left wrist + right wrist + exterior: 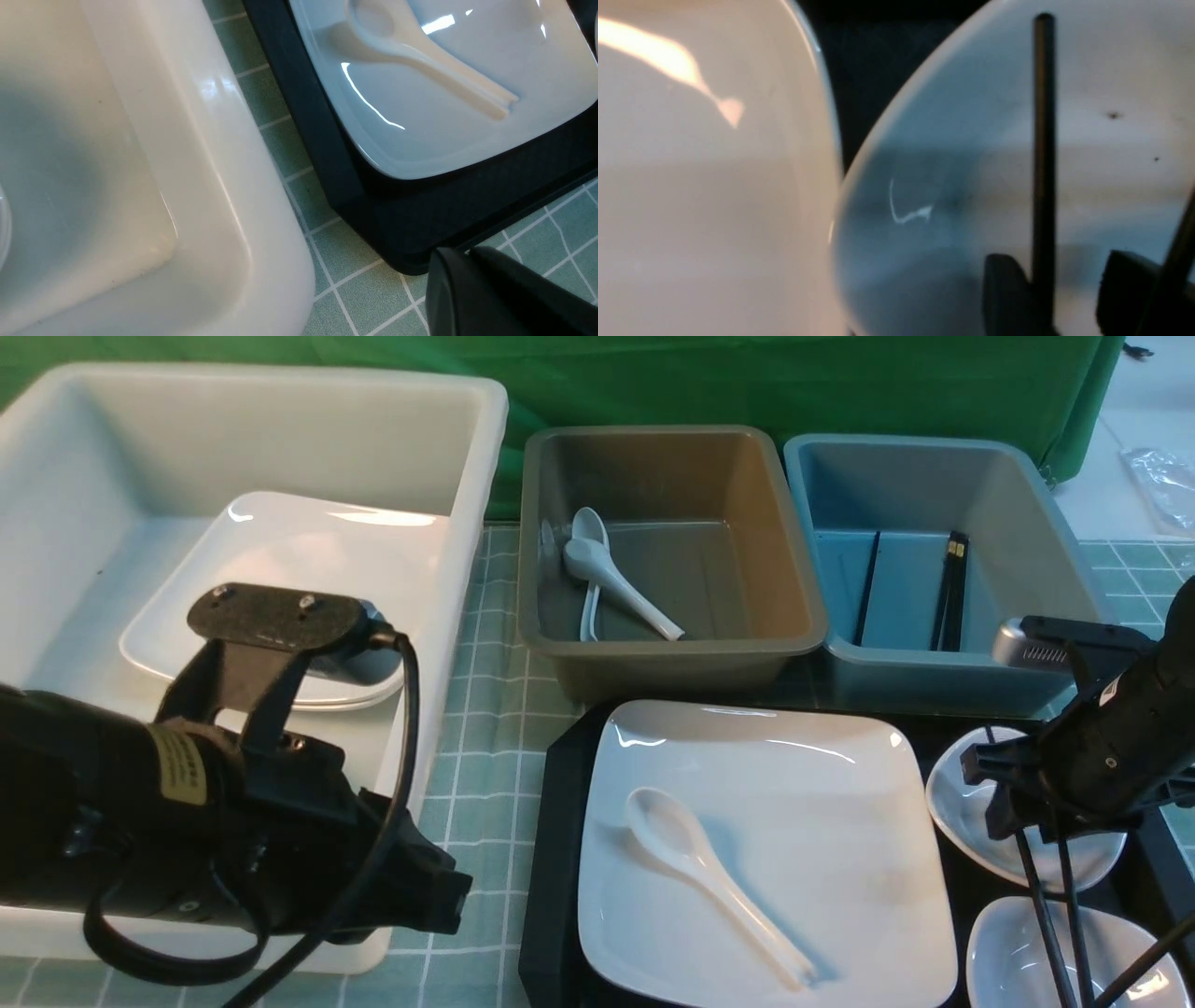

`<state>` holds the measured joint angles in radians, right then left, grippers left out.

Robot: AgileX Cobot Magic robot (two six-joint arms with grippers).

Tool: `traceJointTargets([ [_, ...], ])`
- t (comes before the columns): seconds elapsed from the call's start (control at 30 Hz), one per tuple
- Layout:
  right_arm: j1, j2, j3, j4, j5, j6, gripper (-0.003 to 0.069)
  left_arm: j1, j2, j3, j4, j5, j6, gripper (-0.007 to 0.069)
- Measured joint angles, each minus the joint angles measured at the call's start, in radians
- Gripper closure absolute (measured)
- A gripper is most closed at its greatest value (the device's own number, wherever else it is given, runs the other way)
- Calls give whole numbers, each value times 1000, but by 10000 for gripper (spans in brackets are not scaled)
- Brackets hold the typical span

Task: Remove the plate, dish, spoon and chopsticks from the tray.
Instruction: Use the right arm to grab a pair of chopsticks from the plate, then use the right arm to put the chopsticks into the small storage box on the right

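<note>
Right wrist view: R claw [1064, 284] part-open, one of the chopsticks [1043, 140] betw. its jaws, other beside.

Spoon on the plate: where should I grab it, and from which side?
Take the spoon by the middle of its handle, coming straight down with jaws across its width. It lies flat on the plate, bowl far-left, handle running near-right; the handle is narrow and straight, the bowl probably too wide and rounded to pinch.
</note>
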<state>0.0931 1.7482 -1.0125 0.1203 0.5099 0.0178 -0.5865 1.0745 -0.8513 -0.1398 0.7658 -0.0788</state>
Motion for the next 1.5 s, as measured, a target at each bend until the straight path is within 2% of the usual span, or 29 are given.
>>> traceJointTargets([
  [0.03,0,0,0,0,1,0,457,0,0,0,-1,0,0,616],
  [0.13,0,0,0,1,3,0,594,0,0,0,-3,0,0,616],
  [0.2,1,0,0,3,9,0,610,0,0,0,-3,0,0,616],
  [0.47,25,-59,0,6,25,0,610,0,0,0,-3,1,0,616],
  [0.7,29,-234,-67,12,29,0,610,0,0,0,-3,-1,0,616],
  [0.87,20,-201,-283,14,-4,0,610,0,0,0,-5,-2,0,616],
  [1.1,-6,120,-777,15,-77,23,610,0,0,0,-39,11,0,616],
  [1.3,-9,331,-962,15,-131,35,604,0,0,0,-49,32,0,616],
  [1.37,-9,387,-978,15,-136,70,569,0,0,0,-62,38,-1,616],
  [1.47,-9,440,-980,15,-126,109,428,0,0,0,-72,38,-2,616],
  [1.5,-9,444,-980,15,-124,109,417,0,0,0,-72,38,-2,616],
])
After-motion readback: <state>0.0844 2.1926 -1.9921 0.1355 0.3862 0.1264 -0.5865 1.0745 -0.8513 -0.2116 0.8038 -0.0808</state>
